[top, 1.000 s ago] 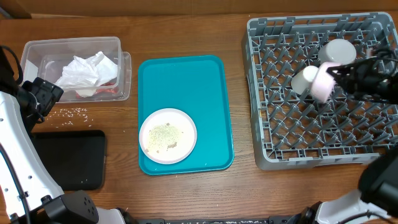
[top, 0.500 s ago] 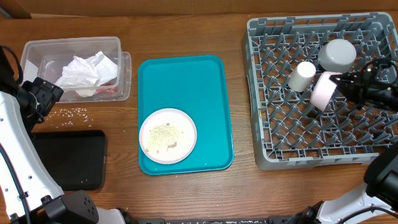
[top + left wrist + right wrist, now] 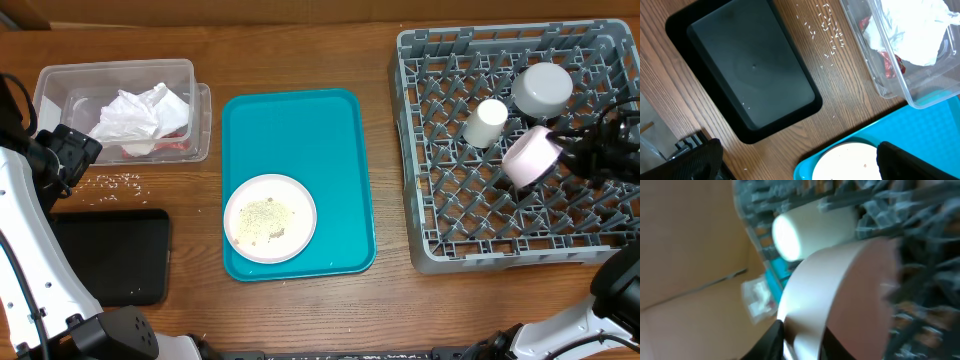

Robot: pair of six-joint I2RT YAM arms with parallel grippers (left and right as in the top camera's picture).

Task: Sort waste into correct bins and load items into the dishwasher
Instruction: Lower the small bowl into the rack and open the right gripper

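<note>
Step in hand, as I judge it: seating the pale bowl [image 3: 528,158] in the dish rack [image 3: 440,230]. The bowl sits tilted on its edge among the pegs, middle right of the rack. It is just beside the white cup [image 3: 487,122], which stands upside down. The upturned white bowl [image 3: 543,88] sits just behind both.

Right hand [image 3: 566,150]: its fingers [image 3: 771,342] straddle the bowl's wall at the rim. The wrist view is blurred, so I cannot tell whether they pinch it or have slackened.

Left hand [image 3: 68,152]: spread wide, nothing between the fingers. It hovers over the counter's left side, between the clear tub [image 3: 60,78] and the black tray [image 3: 110,255].

To do this well:
- Let the lower rim settle between two peg rows before freeing it.
- Part the fingers only enough to clear the wall.
- Draw back along the line of the rim so nothing drags the bowl over.
- Mind the cup, which is near enough to be knocked.
- Risk: a round bowl on edge may roll or tip flat if the pegs do not catch it.

Not yet done, by my reading: the plate [image 3: 270,217] with crumbs sits on the teal tray [image 3: 340,130], and loose rice [image 3: 112,181] lies on the counter. The napkin [image 3: 140,112] and red wrapper [image 3: 172,146] lie in the tub.

Surface: wood-grain counter [image 3: 300,310], flat and matte. Room: a tan board runs along the far edge; nothing more shows.
</note>
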